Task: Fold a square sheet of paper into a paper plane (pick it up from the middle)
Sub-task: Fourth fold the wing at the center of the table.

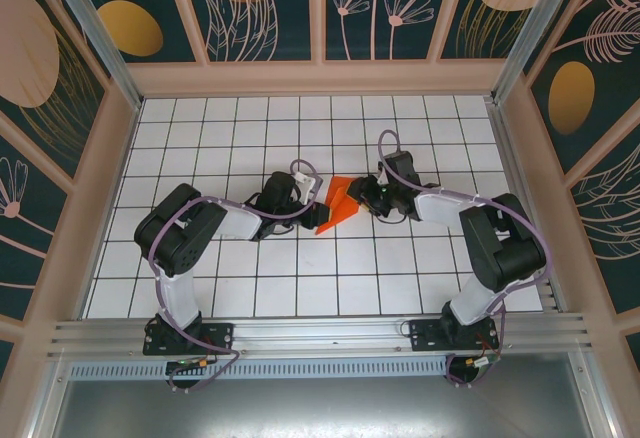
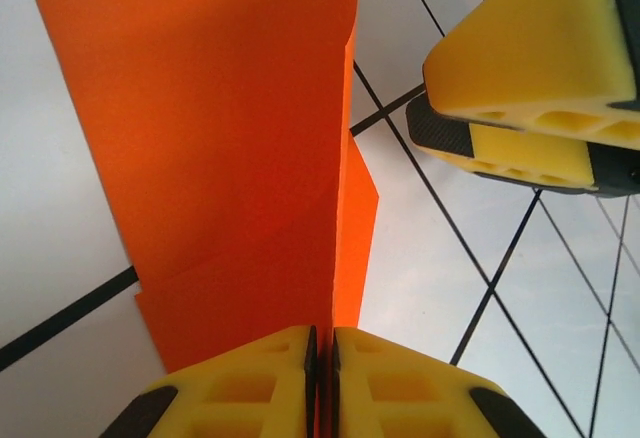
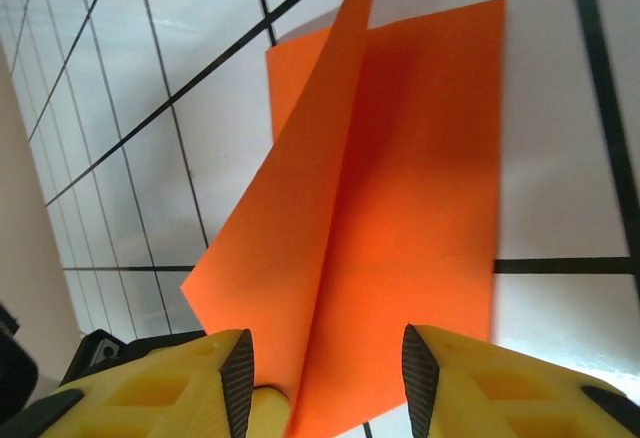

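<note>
The square sheet of paper [image 1: 338, 204] is bright orange-red and lies folded along a lengthwise crease at the middle of the tiled floor, between both grippers. My left gripper [image 1: 308, 201] comes in from the left. In the left wrist view the gripper [image 2: 322, 343] is shut on the paper [image 2: 230, 158] at its crease edge, its yellow fingers [image 2: 240, 388] pressed together. My right gripper [image 1: 360, 196] reaches in from the right. The right wrist view shows the gripper [image 3: 327, 353] open, straddling the paper [image 3: 400, 218], with one flap [image 3: 290, 218] raised from the crease.
The floor [image 1: 250, 138] is white tile with a black grid, boxed in by patterned walls [image 1: 320, 8] at the back and sides. A metal rail [image 1: 320, 333] carrying both arm bases runs along the near edge. The right gripper's yellow fingers [image 2: 530, 68] show in the left wrist view.
</note>
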Available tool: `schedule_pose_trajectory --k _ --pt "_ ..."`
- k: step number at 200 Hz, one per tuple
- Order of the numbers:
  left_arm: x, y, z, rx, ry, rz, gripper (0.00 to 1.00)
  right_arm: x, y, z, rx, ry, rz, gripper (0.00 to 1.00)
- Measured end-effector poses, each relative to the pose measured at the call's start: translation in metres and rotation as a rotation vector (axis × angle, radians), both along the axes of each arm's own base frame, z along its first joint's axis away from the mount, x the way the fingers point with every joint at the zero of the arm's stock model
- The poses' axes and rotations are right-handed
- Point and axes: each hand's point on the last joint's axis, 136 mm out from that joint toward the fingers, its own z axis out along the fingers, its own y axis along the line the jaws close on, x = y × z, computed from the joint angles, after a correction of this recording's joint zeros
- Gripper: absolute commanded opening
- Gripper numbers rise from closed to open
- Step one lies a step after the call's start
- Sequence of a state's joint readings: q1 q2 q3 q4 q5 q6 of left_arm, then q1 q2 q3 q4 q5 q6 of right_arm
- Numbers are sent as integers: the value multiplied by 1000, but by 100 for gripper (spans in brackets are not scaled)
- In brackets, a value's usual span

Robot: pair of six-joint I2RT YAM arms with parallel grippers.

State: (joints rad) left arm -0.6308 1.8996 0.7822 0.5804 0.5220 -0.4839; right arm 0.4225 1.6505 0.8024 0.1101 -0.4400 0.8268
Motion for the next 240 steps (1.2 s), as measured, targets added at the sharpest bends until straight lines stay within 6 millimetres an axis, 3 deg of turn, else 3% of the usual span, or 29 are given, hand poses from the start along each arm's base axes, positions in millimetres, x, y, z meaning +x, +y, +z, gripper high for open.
schedule_pose_trajectory --k 27,56,179,240 --pt "-4 -1 -5 -19 69 16 15 1 10 2 21 -35 48 44" --pt "-4 -2 -9 -28 115 32 14 -2 12 -9 8 -24 78 40" --pt "3 -3 5 -118 204 72 13 2 25 -27 23 -16 169 41" --pt "2 -3 0 -124 227 71 22 2 27 -31 25 -8 184 42"
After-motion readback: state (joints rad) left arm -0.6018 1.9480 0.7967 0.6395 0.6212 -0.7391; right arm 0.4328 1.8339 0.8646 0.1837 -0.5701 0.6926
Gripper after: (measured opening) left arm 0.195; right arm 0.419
